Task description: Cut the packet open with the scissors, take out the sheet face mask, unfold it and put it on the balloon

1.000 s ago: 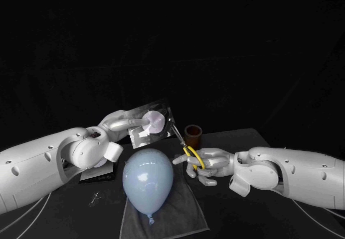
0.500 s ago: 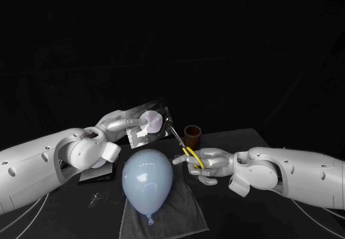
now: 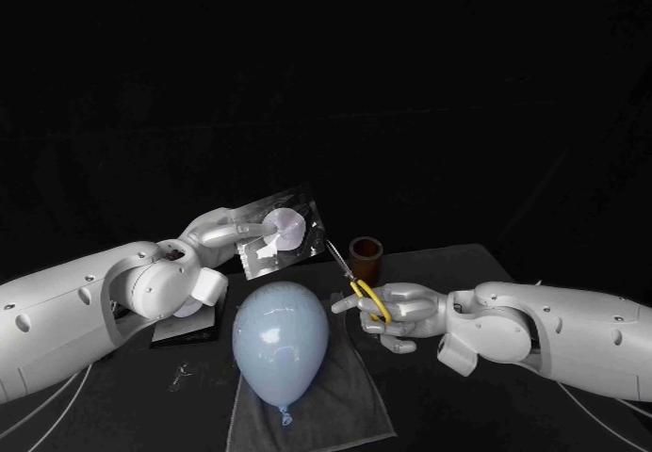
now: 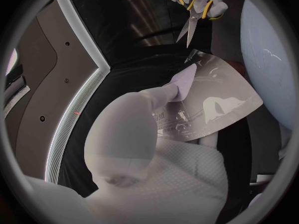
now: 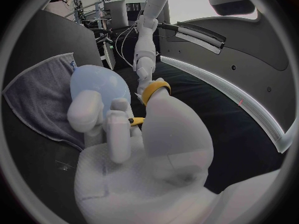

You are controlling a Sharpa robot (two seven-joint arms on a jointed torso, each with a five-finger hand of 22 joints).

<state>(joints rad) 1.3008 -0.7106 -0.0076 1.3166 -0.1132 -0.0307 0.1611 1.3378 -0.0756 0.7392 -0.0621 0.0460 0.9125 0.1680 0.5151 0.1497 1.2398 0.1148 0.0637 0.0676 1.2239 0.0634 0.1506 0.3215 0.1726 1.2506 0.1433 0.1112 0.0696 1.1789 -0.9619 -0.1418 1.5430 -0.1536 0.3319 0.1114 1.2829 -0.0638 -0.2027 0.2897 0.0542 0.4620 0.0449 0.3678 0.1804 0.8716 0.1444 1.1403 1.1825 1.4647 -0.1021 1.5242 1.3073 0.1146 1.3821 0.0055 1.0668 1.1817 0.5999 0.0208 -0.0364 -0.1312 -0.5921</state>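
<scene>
The handles of the scissors [image 3: 359,285] are partly covered by fingers of the right hand [image 3: 394,315]. Whether the blade tips touch the packet [image 3: 285,231] cannot be told. A dark flat thing [image 3: 190,331] at nine o'clock of the balloon [image 3: 280,339] is half hidden under the left arm [image 3: 82,320]. A small item [image 3: 180,377] at eight o'clock cannot be identified.

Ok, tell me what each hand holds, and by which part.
Left hand pinches the silver foil packet near one edge; right hand grips the yellow-handled scissors by their handle loops.
</scene>
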